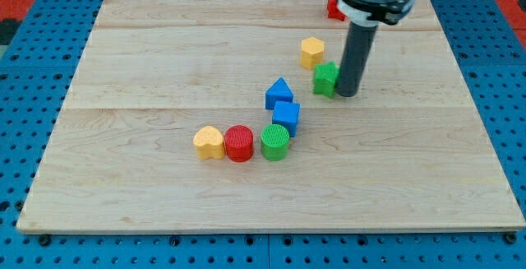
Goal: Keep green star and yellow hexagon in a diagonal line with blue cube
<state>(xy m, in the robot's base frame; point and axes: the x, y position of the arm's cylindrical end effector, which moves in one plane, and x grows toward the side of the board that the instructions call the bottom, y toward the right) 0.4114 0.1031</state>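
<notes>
There are no jaws here, so nothing spreads or pinches. My tip (348, 95) touches the green star's (325, 79) right side. The yellow hexagon (311, 51) sits just above-left of it and the blue cube (286, 117) below-left on the counter (148, 71). Judged best: short, gentle leftward nudges, holding the slant. The star shows no clear long axis.

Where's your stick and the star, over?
My tip touching the green star block, on its right in view. Yellow hexagon block up-left of the star, blue cube block down-left. Blue triangular block sits between.
</notes>
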